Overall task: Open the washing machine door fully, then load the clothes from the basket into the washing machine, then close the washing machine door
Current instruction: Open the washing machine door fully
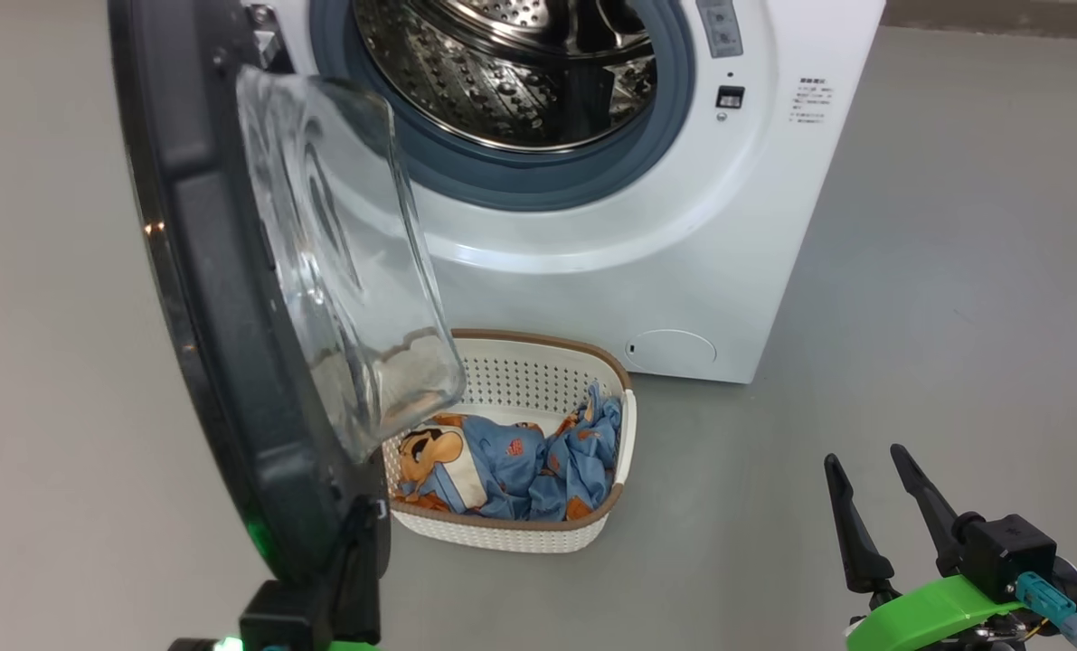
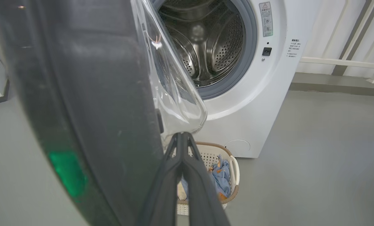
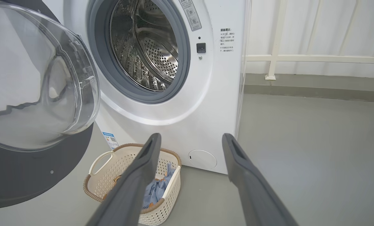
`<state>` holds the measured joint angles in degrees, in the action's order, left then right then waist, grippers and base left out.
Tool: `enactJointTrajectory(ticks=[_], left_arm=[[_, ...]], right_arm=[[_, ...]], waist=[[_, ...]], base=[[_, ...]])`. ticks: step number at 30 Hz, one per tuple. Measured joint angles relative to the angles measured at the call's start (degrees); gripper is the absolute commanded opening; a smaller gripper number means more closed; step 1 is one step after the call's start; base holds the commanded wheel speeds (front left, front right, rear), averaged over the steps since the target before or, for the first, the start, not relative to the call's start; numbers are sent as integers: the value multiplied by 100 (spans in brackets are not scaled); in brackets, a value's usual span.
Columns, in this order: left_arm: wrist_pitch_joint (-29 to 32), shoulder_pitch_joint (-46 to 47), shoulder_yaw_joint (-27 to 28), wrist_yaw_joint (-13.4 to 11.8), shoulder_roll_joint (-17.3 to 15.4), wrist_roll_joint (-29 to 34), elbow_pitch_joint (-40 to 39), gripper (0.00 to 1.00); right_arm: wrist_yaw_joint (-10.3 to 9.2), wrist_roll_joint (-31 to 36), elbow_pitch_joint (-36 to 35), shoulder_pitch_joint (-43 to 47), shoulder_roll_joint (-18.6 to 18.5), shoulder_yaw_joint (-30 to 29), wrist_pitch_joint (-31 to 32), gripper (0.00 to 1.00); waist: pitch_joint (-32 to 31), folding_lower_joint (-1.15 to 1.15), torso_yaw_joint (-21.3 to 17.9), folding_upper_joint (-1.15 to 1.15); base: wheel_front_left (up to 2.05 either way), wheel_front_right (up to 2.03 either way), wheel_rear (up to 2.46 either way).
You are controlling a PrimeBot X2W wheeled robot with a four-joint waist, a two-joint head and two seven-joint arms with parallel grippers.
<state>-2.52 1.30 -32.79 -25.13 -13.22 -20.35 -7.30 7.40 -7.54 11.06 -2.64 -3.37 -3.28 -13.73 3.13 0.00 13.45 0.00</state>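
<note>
- washing machine (image 1: 683,271): white front-loader on the grey floor (image 1: 954,271). Its mouth is uncovered, and the perforated steel drum (image 1: 520,81) is visible inside the grey-blue gasket (image 1: 538,185).
- washing machine door (image 1: 203,298): swung out on the robot's left, nearly edge-on to the head camera. The black rim faces outward and the clear glass bowl (image 1: 339,271) bulges toward the machine. In the head view its lower part overlaps the basket's left end.
- basket (image 1: 538,533): on the floor just in front of the machine's lower front, below the opening and near the round cap (image 1: 671,348). The right wrist view shows a blue sticker (image 3: 111,140) on the machine just behind it.
- clothes (image 1: 520,466): crumpled inside the basket, blue with orange bear print. A bear face lies upward at the left end, and 1 fold rises against the right wall.
- left gripper (image 2: 182,135): the 2 fingers are pressed together with no gap and nothing between them. The tips sit just beneath the glass bowl, alongside the door rim's inner face at its lower edge. Contact with the door: cannot tell.
- right gripper (image 1: 865,457): the 2 fingers are spread wide and empty. It sits low on the right above the floor, well apart from basket and machine, pointing toward the machine.
</note>
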Motion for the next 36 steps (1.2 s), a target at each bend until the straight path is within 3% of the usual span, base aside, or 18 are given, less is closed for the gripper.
enactJointTrajectory(ticks=[22,36], left_arm=[[-143,-95,1026,-252,-490,-318,303,0],[-808,208,2145,-96,-806,-883,850,0]], right_arm=[[0,0,-89,1,5,10,34,100],[0,2,-315,-125,-42,-33,103,100]], waist=[[112,0,51,0],[508,0,9,0]], base=[[0,0,0],[0,0,0]])
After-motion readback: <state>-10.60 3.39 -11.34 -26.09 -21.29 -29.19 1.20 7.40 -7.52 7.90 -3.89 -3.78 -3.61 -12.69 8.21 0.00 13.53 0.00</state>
